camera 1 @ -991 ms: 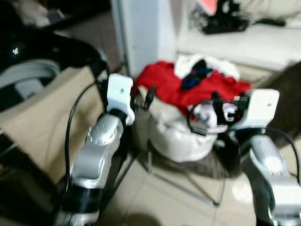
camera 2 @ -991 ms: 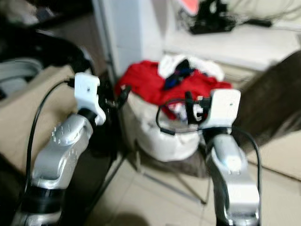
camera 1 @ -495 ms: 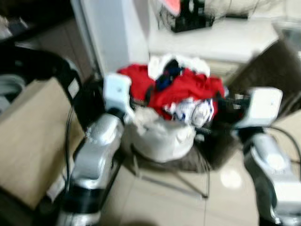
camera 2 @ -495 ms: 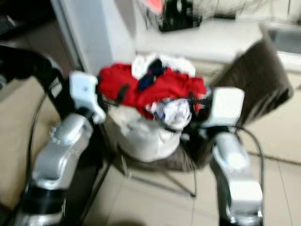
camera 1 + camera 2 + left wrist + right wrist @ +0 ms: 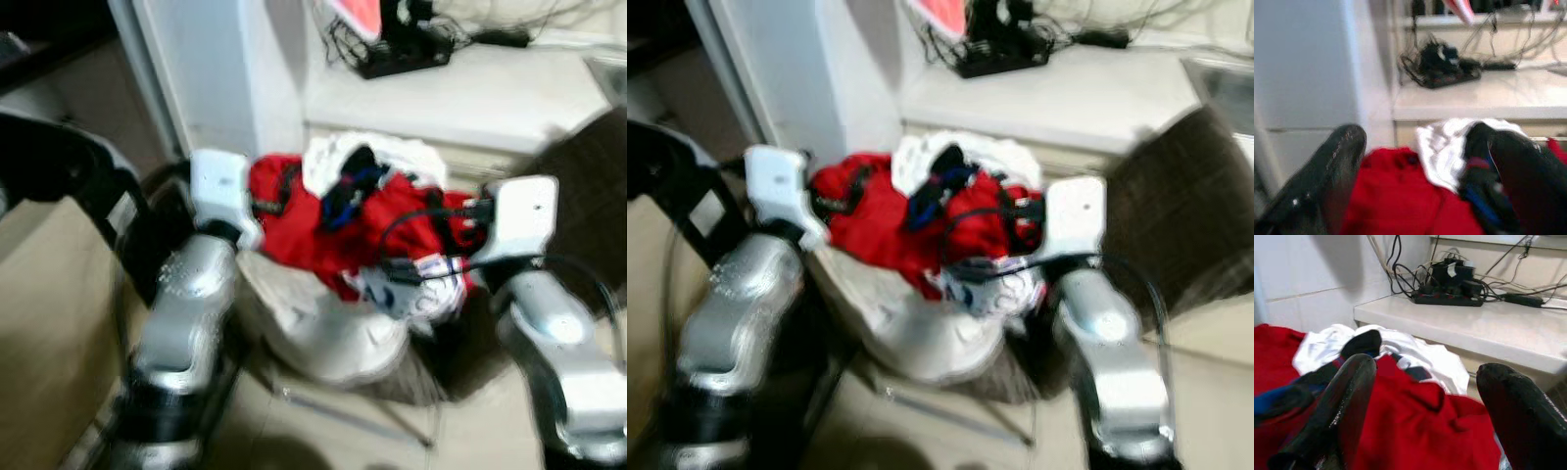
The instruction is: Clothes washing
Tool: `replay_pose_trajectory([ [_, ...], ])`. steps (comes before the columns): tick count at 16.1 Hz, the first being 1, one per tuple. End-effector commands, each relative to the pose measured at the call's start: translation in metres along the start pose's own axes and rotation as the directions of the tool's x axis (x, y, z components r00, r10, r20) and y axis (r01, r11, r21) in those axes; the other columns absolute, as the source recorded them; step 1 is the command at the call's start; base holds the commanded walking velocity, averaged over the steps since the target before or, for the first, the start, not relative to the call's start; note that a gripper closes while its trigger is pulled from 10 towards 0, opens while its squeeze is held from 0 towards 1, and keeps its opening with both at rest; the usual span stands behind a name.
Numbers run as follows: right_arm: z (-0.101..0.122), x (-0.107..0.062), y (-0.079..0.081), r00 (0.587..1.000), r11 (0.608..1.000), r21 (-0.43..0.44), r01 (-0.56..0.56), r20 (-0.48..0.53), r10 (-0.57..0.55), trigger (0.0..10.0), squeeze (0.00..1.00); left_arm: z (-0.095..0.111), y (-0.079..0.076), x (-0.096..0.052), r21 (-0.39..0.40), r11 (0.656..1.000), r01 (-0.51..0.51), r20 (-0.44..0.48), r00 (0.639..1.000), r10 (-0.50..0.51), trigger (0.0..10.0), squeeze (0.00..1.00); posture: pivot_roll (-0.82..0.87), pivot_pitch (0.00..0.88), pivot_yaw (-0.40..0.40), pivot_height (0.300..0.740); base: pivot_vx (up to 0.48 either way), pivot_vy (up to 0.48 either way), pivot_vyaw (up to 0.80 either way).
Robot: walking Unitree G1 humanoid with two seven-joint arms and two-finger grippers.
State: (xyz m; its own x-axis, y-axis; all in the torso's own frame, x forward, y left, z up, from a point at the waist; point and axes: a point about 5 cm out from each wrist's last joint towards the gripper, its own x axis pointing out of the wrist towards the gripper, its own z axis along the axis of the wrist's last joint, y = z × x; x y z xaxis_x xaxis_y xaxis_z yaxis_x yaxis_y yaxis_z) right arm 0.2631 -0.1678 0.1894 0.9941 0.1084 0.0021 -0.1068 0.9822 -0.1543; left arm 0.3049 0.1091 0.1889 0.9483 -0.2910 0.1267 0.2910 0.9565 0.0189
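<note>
Head views blurred. White ledge (image 5: 470, 93) runs across the back, pale and glossy. On it: a black power strip (image 5: 1447, 298) with a tangle of black cables (image 5: 1442, 61), plus a red-and-white object (image 5: 355, 15) at the top edge, too blurred to identify. White pillar or appliance side (image 5: 220, 69) stands left of the ledge, white tiled wall (image 5: 1298, 279) beside it. Floor (image 5: 323, 446) is light beige tile. Dark brown panel (image 5: 1181, 215) on the right, near the ledge. Tan flat panel (image 5: 44, 343) at lower left. Lighting is soft, indoor.
</note>
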Motion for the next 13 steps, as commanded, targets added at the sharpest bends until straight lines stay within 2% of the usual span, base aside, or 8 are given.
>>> replay_pose_trajectory([
  [1, 0.005, 0.001, 0.013, 0.997, 0.997, 0.006, -0.073, 0.027, 0.073, 10.0, 0.0, 0.005, 0.015, -0.006, 0.028, 0.998, -0.061, 0.015, 0.998, 0.06, 10.0, 0.0, -0.12, 0.0, 0.02, 0.74, 0.45, 0.0, 0.8],
  [3, 0.007, -0.002, 0.021, 0.991, 0.991, 0.013, -0.13, 0.044, 0.13, 10.0, 0.0, 0.004, 0.02, -0.015, 0.026, 0.997, -0.071, 0.009, 0.997, 0.071, 10.0, 0.0, -0.12, 0.0, 0.02, 0.74, 0.437, 0.0, 0.8],
  [4, 0.005, -0.004, 0.023, 0.991, 0.988, 0.083, -0.13, 0.043, 0.127, 10.0, 0.0, 0.003, 0.02, -0.02, 0.009, 0.999, -0.051, 0.006, 0.999, 0.051, 10.0, 0.0, -0.11, 0.0, 0.024, 0.74, 0.0, 0.0, 0.0],
  [6, 0.003, -0.006, 0.024, 0.992, 0.989, 0.08, -0.125, 0.043, 0.122, 10.0, 0.0, 0.001, 0.018, -0.025, -0.009, 1.0, -0.028, 0.01, 1.0, 0.028, 10.0, 0.0, -0.11, 0.0, 0.029, 0.74, 0.0, 0.0, 0.0],
  [8, 0.0, -0.008, 0.022, 0.996, 0.991, 0.1, -0.087, 0.035, 0.084, 10.0, 0.0, -0.003, 0.015, -0.023, 0.007, 1.0, -0.005, -0.02, 1.0, 0.005, 10.0, 0.0, -0.11, 0.0, 0.045, 0.74, 0.0, 0.0, 0.0],
  [13, -0.004, -0.016, 0.014, 1.0, 0.993, 0.122, -0.006, 0.012, 0.005, 10.0, 0.0, 0.006, 0.013, -0.012, 0.001, 1.0, 0.019, 0.007, 1.0, -0.019, 10.0, 0.0, -0.12, 0.0, 0.069, 0.74, 0.0, 0.0, 0.0],
])
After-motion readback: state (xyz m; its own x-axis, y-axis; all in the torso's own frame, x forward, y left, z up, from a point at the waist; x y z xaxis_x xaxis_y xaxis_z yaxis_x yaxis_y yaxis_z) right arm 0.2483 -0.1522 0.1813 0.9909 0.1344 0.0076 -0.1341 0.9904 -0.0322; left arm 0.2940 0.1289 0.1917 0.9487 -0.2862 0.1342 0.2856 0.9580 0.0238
